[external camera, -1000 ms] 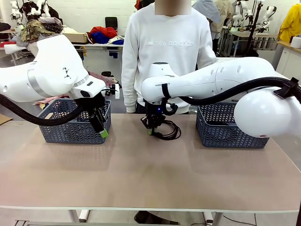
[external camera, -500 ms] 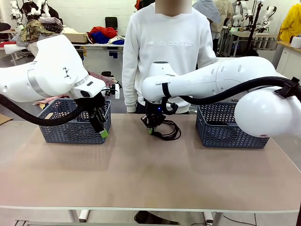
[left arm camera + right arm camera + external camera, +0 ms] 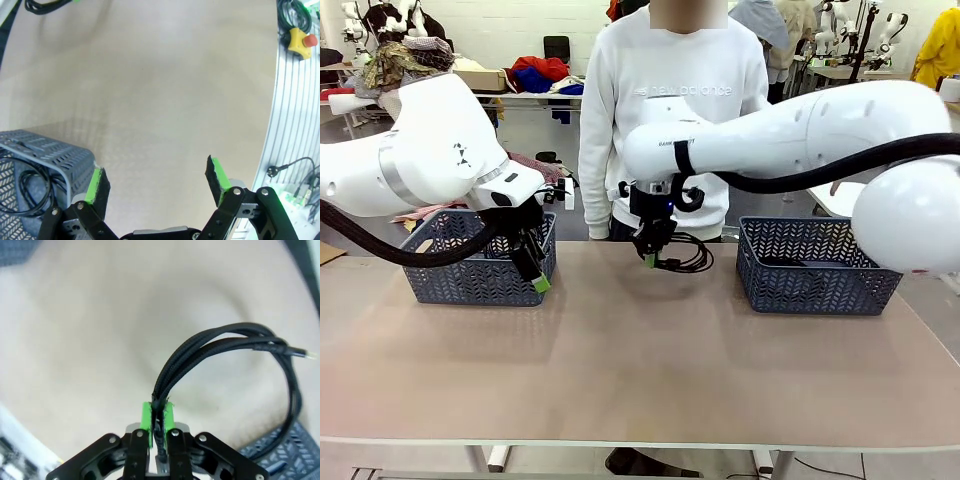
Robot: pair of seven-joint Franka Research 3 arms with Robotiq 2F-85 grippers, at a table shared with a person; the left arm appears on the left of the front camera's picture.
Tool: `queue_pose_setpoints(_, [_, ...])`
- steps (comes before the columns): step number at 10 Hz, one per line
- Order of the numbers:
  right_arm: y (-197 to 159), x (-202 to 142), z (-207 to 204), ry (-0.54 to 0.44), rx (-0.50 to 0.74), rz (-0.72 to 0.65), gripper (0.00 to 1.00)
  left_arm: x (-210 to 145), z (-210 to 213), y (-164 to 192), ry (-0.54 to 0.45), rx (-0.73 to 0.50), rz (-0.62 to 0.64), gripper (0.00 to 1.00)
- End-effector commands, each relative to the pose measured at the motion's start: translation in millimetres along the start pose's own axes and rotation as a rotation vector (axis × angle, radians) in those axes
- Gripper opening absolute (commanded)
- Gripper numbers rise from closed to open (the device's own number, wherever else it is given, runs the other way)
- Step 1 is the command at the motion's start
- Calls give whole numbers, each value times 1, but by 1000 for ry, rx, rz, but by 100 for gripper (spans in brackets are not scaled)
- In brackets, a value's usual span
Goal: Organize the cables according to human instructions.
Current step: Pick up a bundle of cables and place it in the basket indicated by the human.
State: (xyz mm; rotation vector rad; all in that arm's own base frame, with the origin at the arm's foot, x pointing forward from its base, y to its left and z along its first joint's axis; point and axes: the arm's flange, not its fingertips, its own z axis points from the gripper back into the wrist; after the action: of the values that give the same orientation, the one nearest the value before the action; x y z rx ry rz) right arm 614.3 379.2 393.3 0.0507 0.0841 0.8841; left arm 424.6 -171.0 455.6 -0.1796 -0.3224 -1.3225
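Two green pads (image 3: 145,418) of your right gripper (image 3: 157,421) are pinched tight on a bundle of black cable strands, and the coiled cable (image 3: 235,370) loops up and away to the right of the wrist frame, its tip at the upper right. In the front view you see that right gripper (image 3: 649,256) just above centre, holding the cable (image 3: 686,255) lifted clear of the table (image 3: 640,350), in front of the person (image 3: 670,110) in white. Your left gripper (image 3: 157,180) has its jaws spread wide with nothing between them, over bare tabletop; in the front view it (image 3: 535,275) hangs at centre left, just in front of the left basket (image 3: 470,265). Another cable (image 3: 27,192) lies inside that basket, lower left of the left wrist frame. At centre right stands the right basket (image 3: 815,270).
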Motion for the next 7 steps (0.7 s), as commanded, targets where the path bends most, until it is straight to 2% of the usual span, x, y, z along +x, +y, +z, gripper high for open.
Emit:
queue_pose_setpoints(1, [-7,-29,21,71,-13,235,0,-2,2,-1,6,0,4,100])
queue_pose_setpoints(2, [-11,-40,35,95,-7,323,0,-2,2,-1,6,0,4,100])
queue_pose_setpoints(4, [-26,-67,63,106,-25,412,0,-2,2,-1,6,0,4,100])
queue_pose_setpoints(7, [-55,-101,88,72,-34,372,0,-2,2,-1,6,0,4,100])
